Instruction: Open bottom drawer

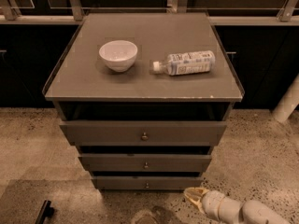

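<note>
The bottom drawer (126,183) is the lowest and slimmest of three grey-brown drawers in the cabinet, with a tiny round knob (147,185) at its centre. It looks pushed in, slightly behind the two drawers above. My gripper (191,194) comes in low from the bottom right on a pale arm, just right of and below the drawer's right end, not touching the knob.
A white bowl (118,55) and a plastic bottle (185,63) lying on its side rest on the cabinet top (145,85). The middle drawer (117,163) and top drawer (107,133) stick out slightly. Speckled floor surrounds the cabinet; a white post (287,101) stands at right.
</note>
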`<state>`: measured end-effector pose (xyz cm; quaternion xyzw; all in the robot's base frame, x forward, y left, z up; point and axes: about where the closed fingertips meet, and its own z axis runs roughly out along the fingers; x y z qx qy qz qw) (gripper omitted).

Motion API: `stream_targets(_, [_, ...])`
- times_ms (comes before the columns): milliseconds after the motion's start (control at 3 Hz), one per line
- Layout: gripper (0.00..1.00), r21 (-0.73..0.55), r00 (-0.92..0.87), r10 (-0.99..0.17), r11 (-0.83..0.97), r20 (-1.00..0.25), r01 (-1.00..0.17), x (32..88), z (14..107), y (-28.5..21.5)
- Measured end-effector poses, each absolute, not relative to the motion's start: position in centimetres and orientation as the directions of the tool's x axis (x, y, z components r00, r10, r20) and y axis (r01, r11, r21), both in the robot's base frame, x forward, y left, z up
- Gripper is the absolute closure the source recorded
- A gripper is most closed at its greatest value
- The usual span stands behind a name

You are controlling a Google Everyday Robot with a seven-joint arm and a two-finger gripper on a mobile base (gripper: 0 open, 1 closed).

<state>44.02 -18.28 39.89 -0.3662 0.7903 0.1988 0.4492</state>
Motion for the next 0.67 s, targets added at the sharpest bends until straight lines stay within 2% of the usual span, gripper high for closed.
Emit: stream_targets(667, [1.0,0.042,-0.403,-0.334,0.724,-0.852,-0.689,45.5,33.4,-18.2])
